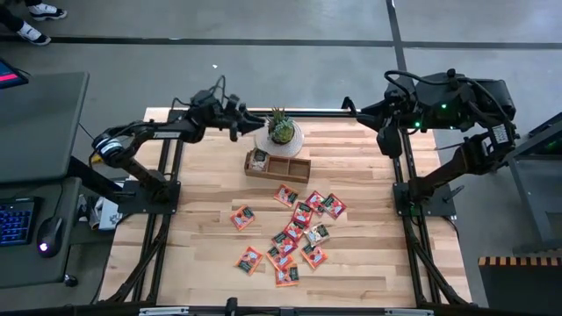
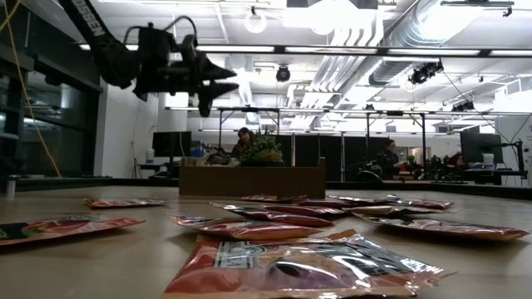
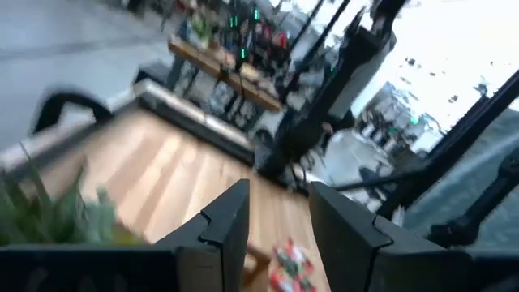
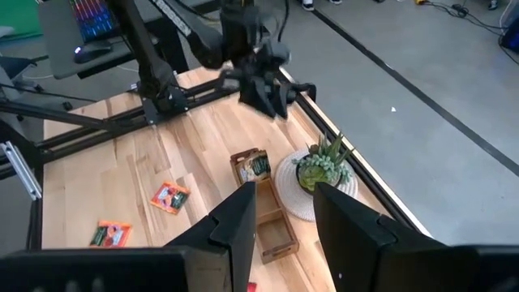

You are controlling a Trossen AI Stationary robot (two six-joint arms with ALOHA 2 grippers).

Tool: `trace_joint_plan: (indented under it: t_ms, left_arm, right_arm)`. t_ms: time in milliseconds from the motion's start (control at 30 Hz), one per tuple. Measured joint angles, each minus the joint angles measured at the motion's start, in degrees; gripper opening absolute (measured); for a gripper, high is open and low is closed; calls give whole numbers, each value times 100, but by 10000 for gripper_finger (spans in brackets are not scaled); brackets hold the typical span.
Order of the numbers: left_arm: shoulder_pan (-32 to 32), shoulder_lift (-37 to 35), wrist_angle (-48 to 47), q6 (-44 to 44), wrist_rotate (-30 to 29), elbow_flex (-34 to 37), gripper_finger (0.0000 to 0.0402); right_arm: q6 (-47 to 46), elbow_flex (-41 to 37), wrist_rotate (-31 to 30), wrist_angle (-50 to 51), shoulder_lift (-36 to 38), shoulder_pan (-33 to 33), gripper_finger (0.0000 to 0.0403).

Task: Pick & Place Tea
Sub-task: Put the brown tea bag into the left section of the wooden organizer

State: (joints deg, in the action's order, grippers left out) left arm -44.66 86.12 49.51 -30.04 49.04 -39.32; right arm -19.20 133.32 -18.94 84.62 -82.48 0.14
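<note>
Tea [image 1: 294, 230] scattered flat mid-surface, few in tray [image 1: 277, 165]. Prob. light, thin, slick, crinkly; best pinched at an edge. Left hand [image 1: 248, 123] and right hand [image 1: 349, 109] both released, empty, raised, left near plant [image 1: 282, 129], right over table's right back side.

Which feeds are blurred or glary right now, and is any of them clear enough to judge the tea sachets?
Left wrist view: motion-smeared, bright window glare washing out one side. Low view: the nearest red-orange tea sachet is soft, and bright ceiling lights flare behind. High view: evenly lit, the scattered sachets and brown wooden three-compartment tray read clearly. Right wrist view: sharp.
</note>
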Motion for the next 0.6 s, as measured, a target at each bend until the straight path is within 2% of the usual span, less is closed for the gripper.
trace_joint_plan:
  t_ms: [300,400,600]
  left_arm:
    - [84,-1183,-748,-149,19,-4,128]
    - [418,-1491,-1075,-151,-53,-2,128]
    - [1409,-1919,-1675,46,-650,3,128]
  right_arm:
    - [35,0,-229,115,23,-3,122]
    - [37,0,-260,247,61,-4,122]
    - [-8,0,-441,353,157,-4,122]
